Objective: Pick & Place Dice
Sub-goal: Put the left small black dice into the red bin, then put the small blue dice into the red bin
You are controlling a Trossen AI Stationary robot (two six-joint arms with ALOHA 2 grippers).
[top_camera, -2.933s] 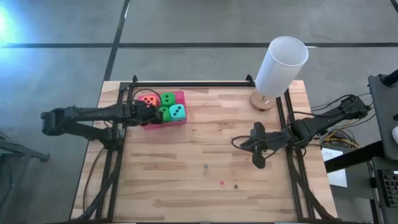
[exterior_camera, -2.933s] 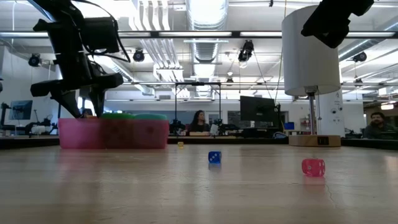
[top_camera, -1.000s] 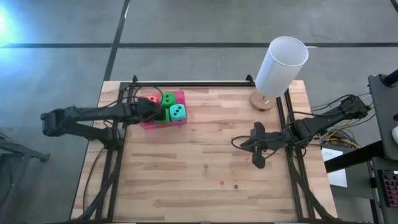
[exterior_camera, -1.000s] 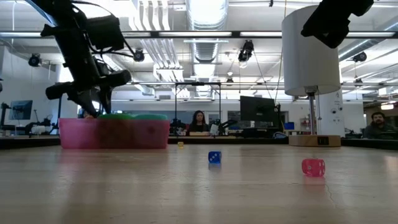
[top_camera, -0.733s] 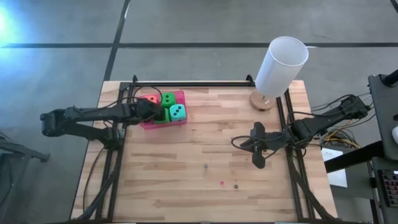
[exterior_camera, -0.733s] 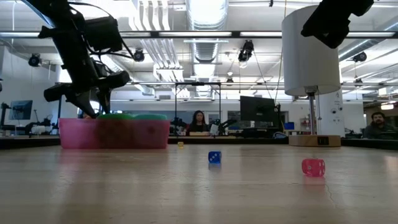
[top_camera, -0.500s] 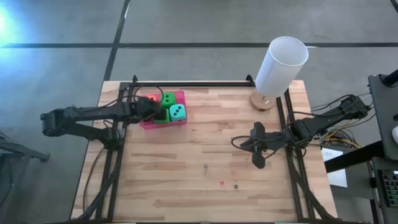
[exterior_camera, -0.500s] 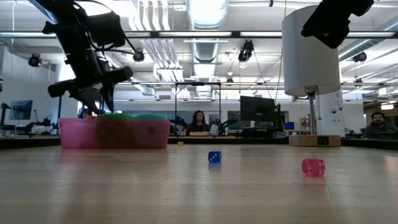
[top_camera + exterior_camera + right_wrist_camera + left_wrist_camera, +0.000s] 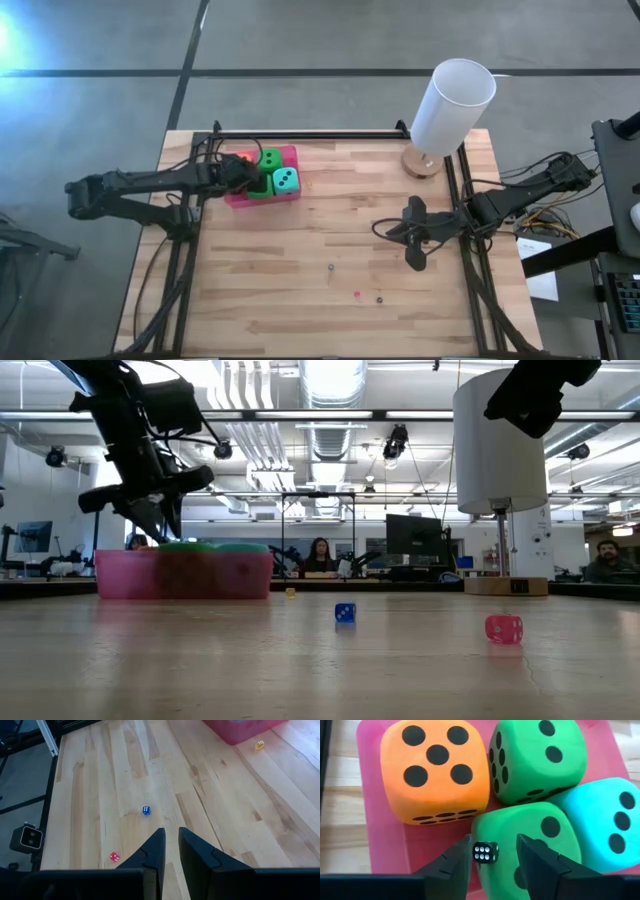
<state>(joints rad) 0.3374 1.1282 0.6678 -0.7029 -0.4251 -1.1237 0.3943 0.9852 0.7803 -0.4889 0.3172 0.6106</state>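
right now, seen from the left wrist, a tiny black die w/ white pips [image 9: 485,852] sits between the left gripper [image 9: 492,855] fingers, jaws partly spread; whether it is pinched can't be told. just beyond, four soft foam dice are packed touching in a pink plastic tray [image 9: 377,847]: orange [image 9: 434,770], two green [image 9: 527,837] [image 9: 535,757], teal [image 9: 605,822]. farther off, the right gripper [image 9: 417,262] is parked over bare wood, fingers nearly pressed together, holding nothing.

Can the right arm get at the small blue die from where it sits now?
Probably yes. The right gripper, fingers nearly shut and empty, hangs over bare wood, and the blue die lies in the open ahead of it on the table, nothing between. The left gripper is busy over the pink tray.
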